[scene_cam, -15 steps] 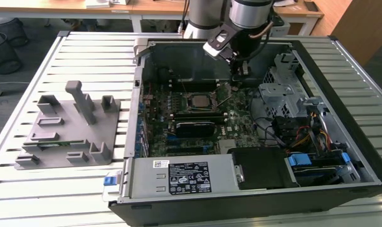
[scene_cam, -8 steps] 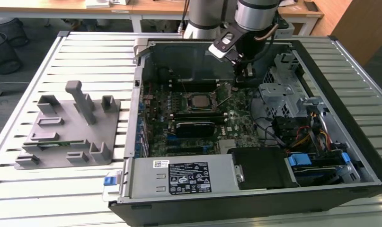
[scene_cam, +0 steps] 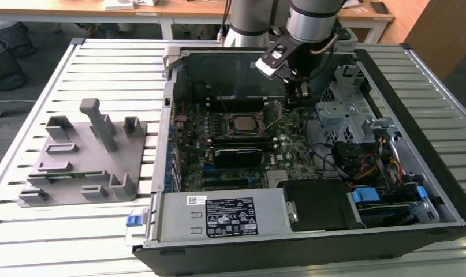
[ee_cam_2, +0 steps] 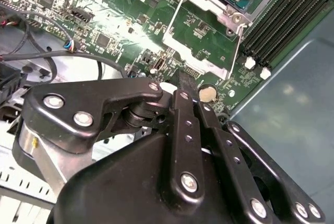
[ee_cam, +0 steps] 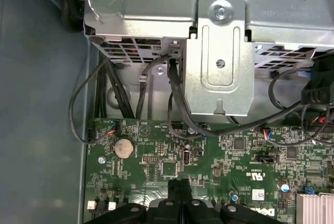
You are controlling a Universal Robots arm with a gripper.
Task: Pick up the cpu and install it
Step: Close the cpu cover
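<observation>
Exterior view has the cpu [scene_cam: 244,123] sitting in its socket in the middle of the motherboard [scene_cam: 290,153], inside the open case [scene_cam: 440,173]. The gripper [scene_cam: 293,99] hangs over the board to the exterior view's right of the socket and a bit farther back, close to the coin battery [ee_cam: 124,147]. In the first wrist view the fingertips are pressed together with nothing between them, so it looks closed and empty.

My read on the chip: light, stiff and flat, but fragile, since any tilt or drag in the socket could wreck the contacts. That smooth metal top looks slippery too. I'd take it by two opposite edges of the thin green board and keep it level.

Room is tight. The load frame [ee_cam_2: 172,28] lies flipped open just beside the socket, and memory slots [ee_cam_2: 282,18] run alongside. The metal drive cage [ee_cam: 219,51] and loose cables [ee_cam: 175,104] crowd the right side near the gripper. The free space is straight up. The grey fixture [scene_cam: 86,156] sits well off to the left on the slatted table [scene_cam: 101,63].
</observation>
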